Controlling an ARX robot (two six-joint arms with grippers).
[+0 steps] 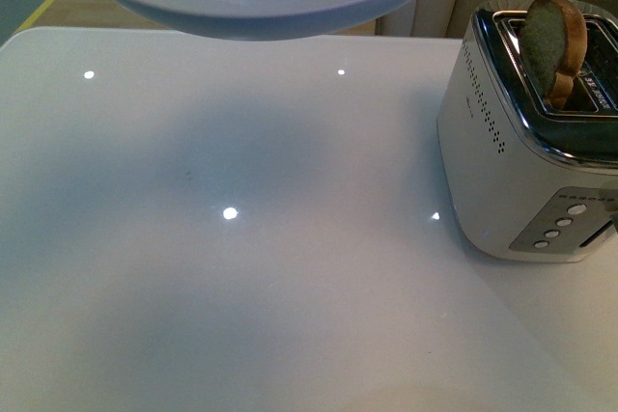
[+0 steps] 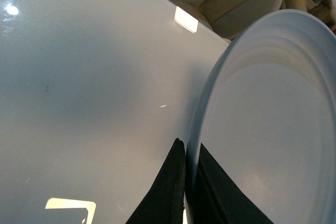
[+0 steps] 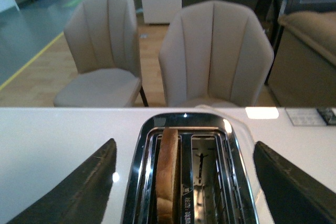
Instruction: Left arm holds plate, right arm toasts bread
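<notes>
The left gripper [image 2: 185,153] pinches the plate [image 2: 273,129] by its rim between closed fingers, holding it aloft for toast, while the right gripper [image 3: 184,144] spreads wide, the bread [image 3: 169,171] standing in the toaster [image 3: 239,182] beyond its fingers, judged ready for grasping.

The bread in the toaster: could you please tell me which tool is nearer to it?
Right. The right tool hangs open in front of the bread in the toaster; the left tool grips the plate, raised off to the left.
</notes>
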